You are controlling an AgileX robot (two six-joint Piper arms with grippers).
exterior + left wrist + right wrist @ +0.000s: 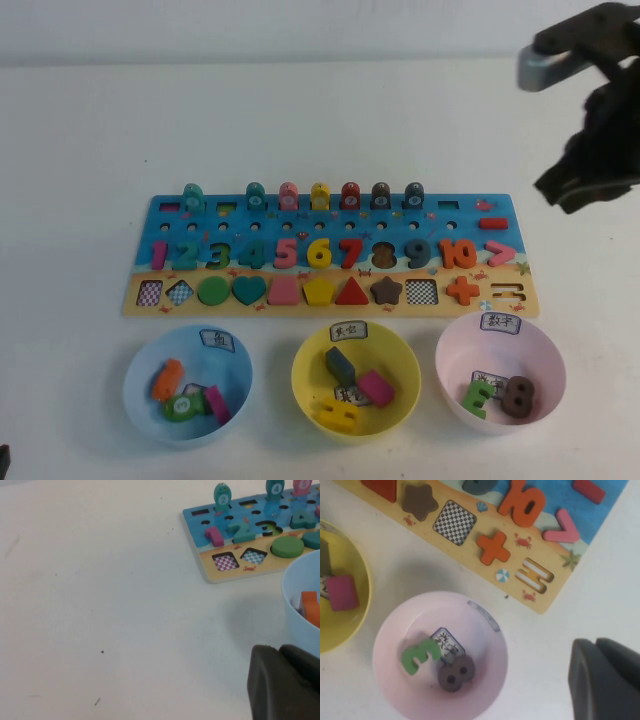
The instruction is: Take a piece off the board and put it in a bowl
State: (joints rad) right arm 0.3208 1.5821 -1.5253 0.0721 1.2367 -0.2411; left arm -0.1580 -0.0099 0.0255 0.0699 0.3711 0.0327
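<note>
The dark brown star piece (386, 291) sits in its slot on the tan strip of the board (450, 215), between the red triangle and an empty checkered slot. It also shows in the right wrist view (419, 501). The yellow bowl (300, 372) stands in front of the board's middle and holds several pieces; its edge shows in the right wrist view (350, 625). My right gripper (578, 190) hangs raised above the table beyond the board's right end, shut and empty (598, 644). My left gripper (280, 649) is shut and empty, low by the blue bowl.
A light blue bowl (140, 400) stands at front left and a pink bowl (452, 355) at front right, each with pieces inside. The pink bowl (485, 630) holds a green 3 and a brown 8. Coloured pegs stand along the board's far edge.
</note>
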